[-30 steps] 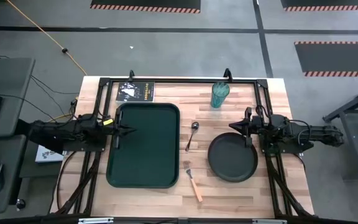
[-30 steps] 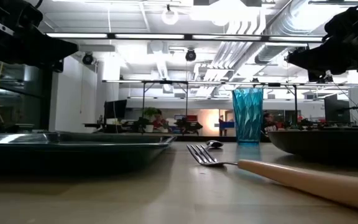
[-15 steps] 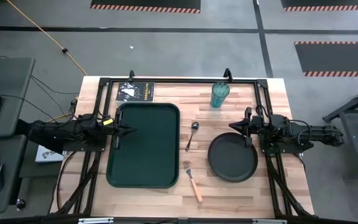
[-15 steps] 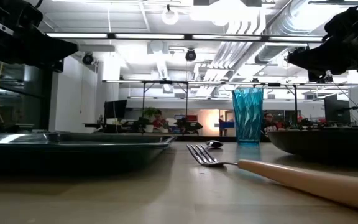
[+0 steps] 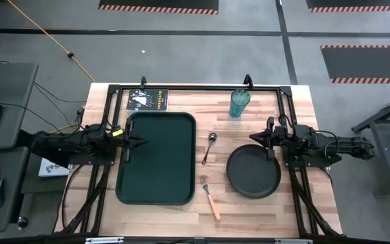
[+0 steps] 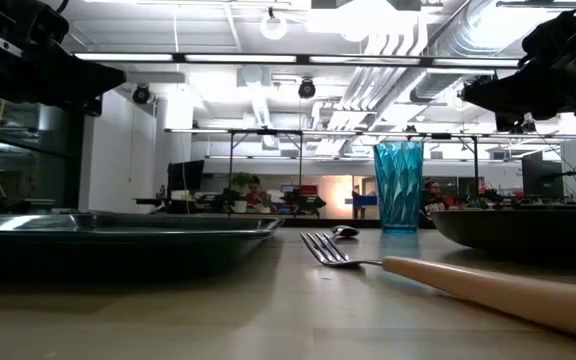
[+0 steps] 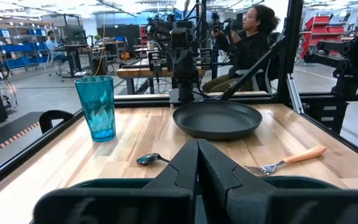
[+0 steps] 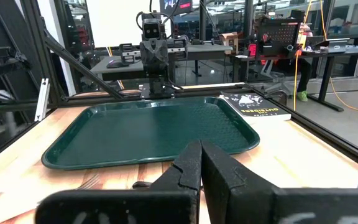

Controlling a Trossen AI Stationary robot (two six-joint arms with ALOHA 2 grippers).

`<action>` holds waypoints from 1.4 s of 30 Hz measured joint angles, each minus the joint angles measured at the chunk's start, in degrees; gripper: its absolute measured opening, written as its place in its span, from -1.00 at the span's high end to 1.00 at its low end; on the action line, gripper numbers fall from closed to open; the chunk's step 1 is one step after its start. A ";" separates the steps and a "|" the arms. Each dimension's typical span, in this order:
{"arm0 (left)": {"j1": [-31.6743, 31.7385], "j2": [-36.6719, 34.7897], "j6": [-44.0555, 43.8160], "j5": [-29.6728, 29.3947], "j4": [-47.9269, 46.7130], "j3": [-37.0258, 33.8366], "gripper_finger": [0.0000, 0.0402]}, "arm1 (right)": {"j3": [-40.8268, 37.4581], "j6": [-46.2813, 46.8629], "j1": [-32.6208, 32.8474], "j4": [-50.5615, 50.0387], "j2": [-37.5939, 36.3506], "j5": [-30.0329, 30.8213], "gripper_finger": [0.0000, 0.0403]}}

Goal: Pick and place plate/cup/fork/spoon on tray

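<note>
The dark green tray point(image 5: 156, 158) lies flat on the table's left half. The black plate point(image 5: 253, 171) lies at the right. The teal cup point(image 5: 240, 103) stands upright near the far edge. The dark spoon point(image 5: 210, 146) and the tan-handled fork point(image 5: 210, 196) lie between tray and plate. My left gripper point(image 5: 141, 142) is shut and empty, held above the tray's left rim. My right gripper point(image 5: 254, 137) is shut and empty, held above the plate's far right rim. The left wrist view shows cup point(image 7: 98, 107), plate point(image 7: 217, 119), spoon point(image 7: 151, 158) and fork point(image 7: 286, 161).
A black book point(image 5: 147, 99) lies at the far left corner behind the tray. A black metal frame point(image 5: 195, 87) runs along the table's far and side edges. A person point(image 7: 248, 37) sits beyond the table's right side. Bare wood lies along the near edge.
</note>
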 joint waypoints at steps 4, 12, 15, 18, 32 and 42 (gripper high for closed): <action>-0.01 0.02 0.00 -0.01 0.00 0.01 0.98 | 0.01 -0.01 0.01 0.01 0.01 0.00 1.00; -0.01 0.01 0.00 -0.02 -0.01 0.00 0.98 | 0.00 -0.02 0.01 0.01 0.00 -0.01 1.00; -0.02 0.02 0.00 -0.02 0.00 0.02 0.98 | -0.01 -0.02 0.01 -0.01 0.02 0.00 1.00; 0.00 0.01 0.00 -0.01 -0.01 0.01 0.98 | 0.00 -0.02 -0.01 0.01 0.02 0.00 1.00; 0.00 0.02 0.00 -0.02 0.94 0.00 0.98 | 0.01 -0.02 0.01 0.01 0.00 0.00 1.00; -0.02 1.58 -1.12 -4.41 17.52 0.05 0.97 | 0.01 -0.01 0.01 0.01 0.01 0.00 1.00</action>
